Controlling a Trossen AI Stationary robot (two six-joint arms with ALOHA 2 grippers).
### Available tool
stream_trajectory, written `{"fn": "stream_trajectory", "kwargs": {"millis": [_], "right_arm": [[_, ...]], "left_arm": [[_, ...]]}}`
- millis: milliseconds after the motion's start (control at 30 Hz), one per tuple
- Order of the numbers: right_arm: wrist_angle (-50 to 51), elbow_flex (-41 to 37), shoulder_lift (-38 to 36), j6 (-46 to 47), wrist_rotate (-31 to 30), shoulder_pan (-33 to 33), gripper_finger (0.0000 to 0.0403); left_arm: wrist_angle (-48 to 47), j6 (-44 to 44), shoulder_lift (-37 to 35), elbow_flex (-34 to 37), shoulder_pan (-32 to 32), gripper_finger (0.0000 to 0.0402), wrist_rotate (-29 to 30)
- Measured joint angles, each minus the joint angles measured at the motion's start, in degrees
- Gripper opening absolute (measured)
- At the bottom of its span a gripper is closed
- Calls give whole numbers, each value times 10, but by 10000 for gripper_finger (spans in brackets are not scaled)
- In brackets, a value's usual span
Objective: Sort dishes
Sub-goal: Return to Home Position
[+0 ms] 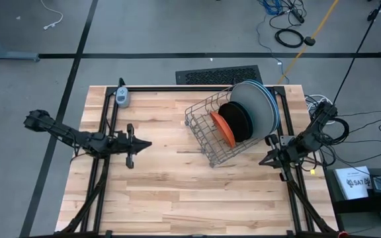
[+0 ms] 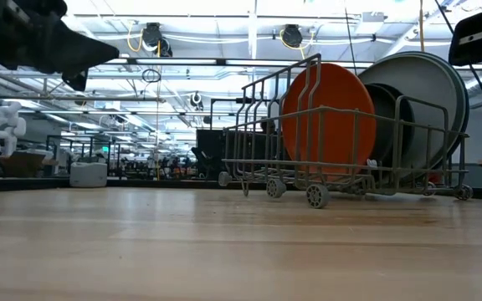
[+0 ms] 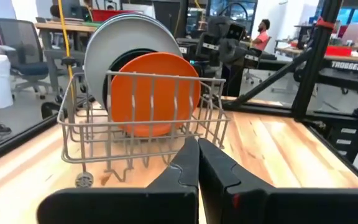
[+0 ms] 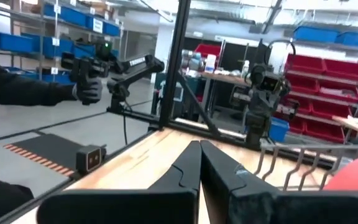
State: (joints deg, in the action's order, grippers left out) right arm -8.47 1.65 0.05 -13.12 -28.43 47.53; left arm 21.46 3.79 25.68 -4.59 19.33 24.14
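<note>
Several round plates stand on edge in the grey wire dish rack (image 1: 211,129) at the table's far right: an orange plate (image 1: 222,129) in front, black ones (image 1: 238,120) behind it, then large pale grey-blue ones (image 1: 256,106). The orange plate also shows in the low view (image 2: 329,117) and the left wrist view (image 3: 154,93). My left gripper (image 1: 148,143) is shut and empty over the table's left middle, pointing at the rack. My right gripper (image 1: 262,160) is shut and empty just right of the rack, above the table.
A small white device (image 1: 122,96) lies at the table's far left. Black frame rails (image 1: 108,125) run along both table sides. Bare wood lies between my left gripper and the rack and along the near edge. A black-gloved arm (image 4: 17,87) shows beyond the table.
</note>
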Motion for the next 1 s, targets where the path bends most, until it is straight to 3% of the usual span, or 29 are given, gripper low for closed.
{"fn": "stream_trajectory", "kwargs": {"millis": [200, 567, 1000], "right_arm": [[15, 0, 0, 15, 3, -6, 0], [28, 0, 0, 9, 0, -6, 0], [66, 0, 0, 72, 0, -6, 0]], "left_arm": [[-54, -11, -46, 2, 23, 0, 2], [-245, -44, -255, 2, 71, 0, 63], [-311, 11, -256, 3, 71, 0, 91]]}}
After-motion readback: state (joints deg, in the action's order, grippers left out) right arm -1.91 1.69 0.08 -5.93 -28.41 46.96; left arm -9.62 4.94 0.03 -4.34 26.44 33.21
